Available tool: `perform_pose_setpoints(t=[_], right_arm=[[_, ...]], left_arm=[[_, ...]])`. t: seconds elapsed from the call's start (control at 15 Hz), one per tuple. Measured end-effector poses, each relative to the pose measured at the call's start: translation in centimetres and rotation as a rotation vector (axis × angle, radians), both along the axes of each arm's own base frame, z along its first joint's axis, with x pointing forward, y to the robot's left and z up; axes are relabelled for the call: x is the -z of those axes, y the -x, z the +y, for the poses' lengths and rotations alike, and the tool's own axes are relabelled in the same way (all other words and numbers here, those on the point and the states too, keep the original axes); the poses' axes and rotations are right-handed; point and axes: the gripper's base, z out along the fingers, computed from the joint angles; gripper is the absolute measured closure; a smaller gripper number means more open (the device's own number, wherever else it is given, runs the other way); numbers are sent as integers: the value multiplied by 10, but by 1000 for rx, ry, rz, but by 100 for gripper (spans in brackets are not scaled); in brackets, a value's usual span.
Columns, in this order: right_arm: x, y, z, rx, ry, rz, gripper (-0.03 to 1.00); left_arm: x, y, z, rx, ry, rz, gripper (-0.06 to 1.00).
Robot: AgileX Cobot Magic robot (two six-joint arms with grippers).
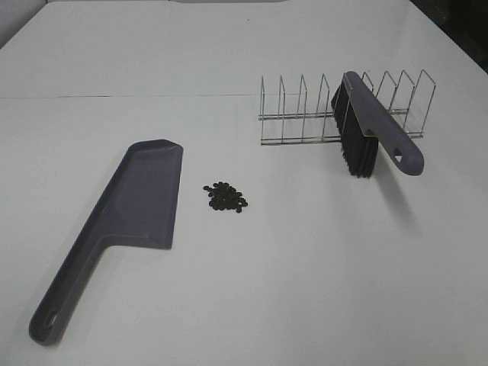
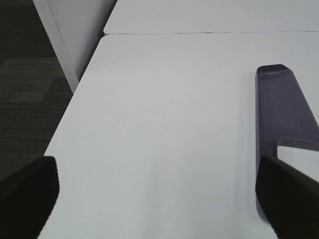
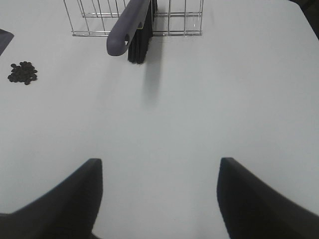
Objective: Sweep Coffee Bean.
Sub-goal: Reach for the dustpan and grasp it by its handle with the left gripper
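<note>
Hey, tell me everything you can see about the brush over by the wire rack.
The brush has a grey-purple, plastic-looking handle with a hang hole at its free end and black bristles pointing down. It sits tilted in the wire rack, with the handle end jutting out past it. Whether the bristles reach the table is unclear.

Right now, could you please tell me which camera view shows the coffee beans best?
The exterior high view: the coffee beans lie as an unobstructed cluster near the middle, right of the dustpan. The right wrist view catches them only near its margin. The left wrist view does not show them.
</note>
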Motion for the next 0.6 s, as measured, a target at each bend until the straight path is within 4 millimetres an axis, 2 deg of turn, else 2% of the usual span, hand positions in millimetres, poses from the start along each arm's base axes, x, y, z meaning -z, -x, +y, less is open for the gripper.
perform_pose_setpoints(t=[0.6], right_arm=[[0,0,0,0,0,0,40]], left_arm=[[0,0,0,3,-3,0,-5]])
